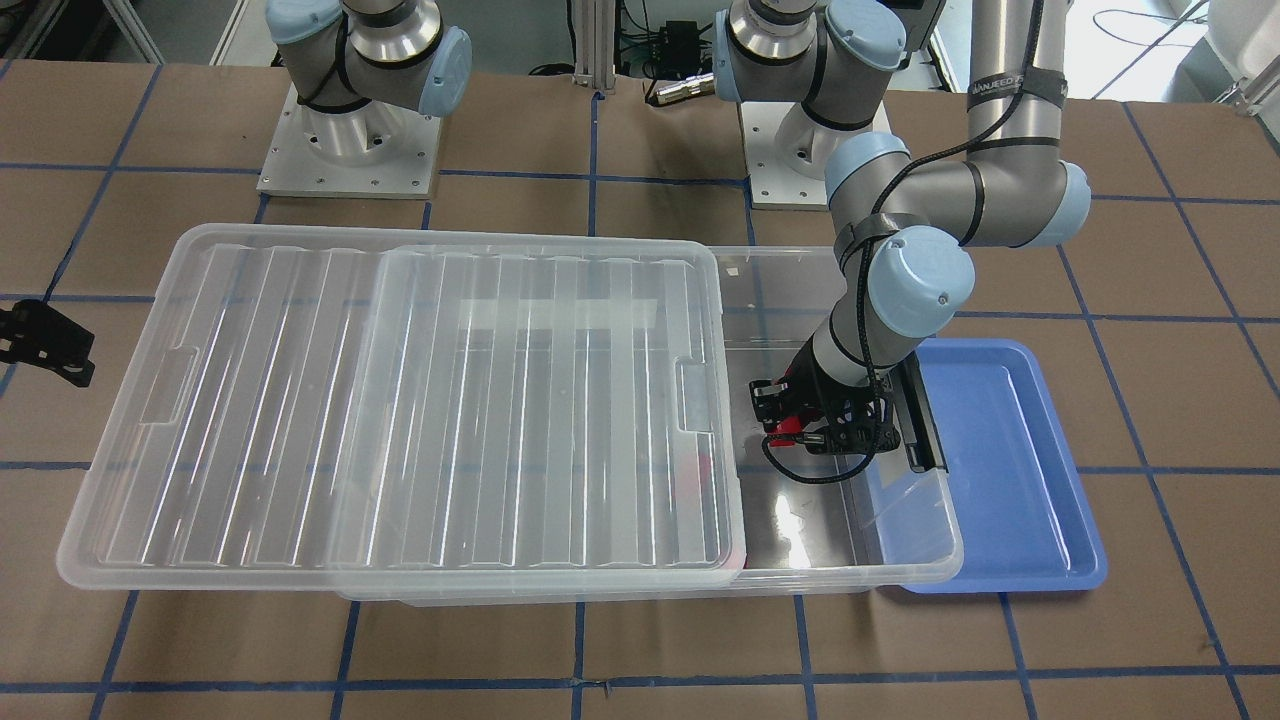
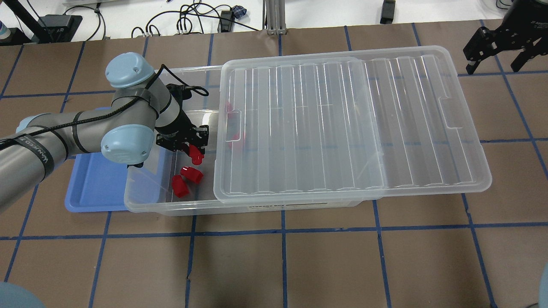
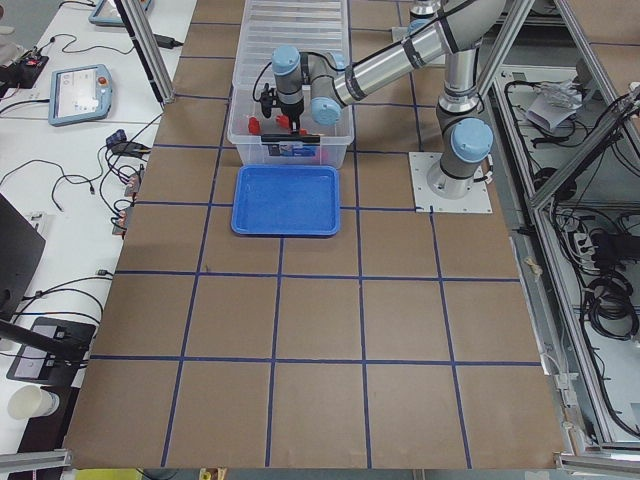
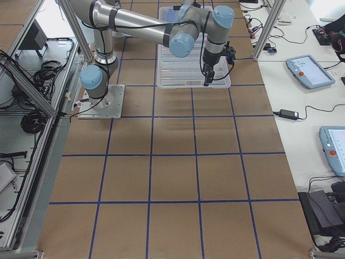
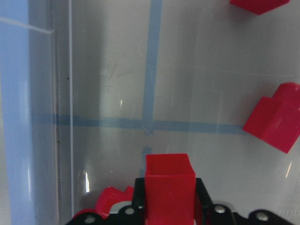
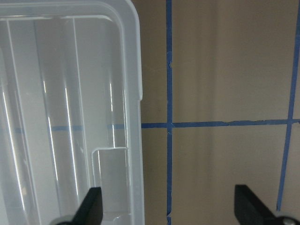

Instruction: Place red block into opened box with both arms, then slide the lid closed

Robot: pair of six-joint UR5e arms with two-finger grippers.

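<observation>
My left gripper (image 2: 193, 150) hangs inside the uncovered end of the see-through box (image 2: 171, 206), shut on a red block (image 5: 169, 187) that points down above the box floor. Two more red blocks (image 2: 192, 174) (image 2: 180, 187) lie on the floor just below it. A faint red shape shows through the lid's near edge. The ridged see-through lid (image 2: 342, 128) covers most of the box and overhangs its far end. My right gripper (image 2: 496, 47) is open above the table beyond that overhanging end, its fingers (image 6: 91, 206) spread wide beside the lid's handle recess (image 6: 110, 180).
A shallow blue tray (image 2: 92, 184) lies against the box's open short end, under my left forearm. The box's black latch bar (image 1: 925, 430) sits at that end. Brown table with blue tape lines surrounds everything, and the arm bases (image 1: 350, 150) stand behind the box.
</observation>
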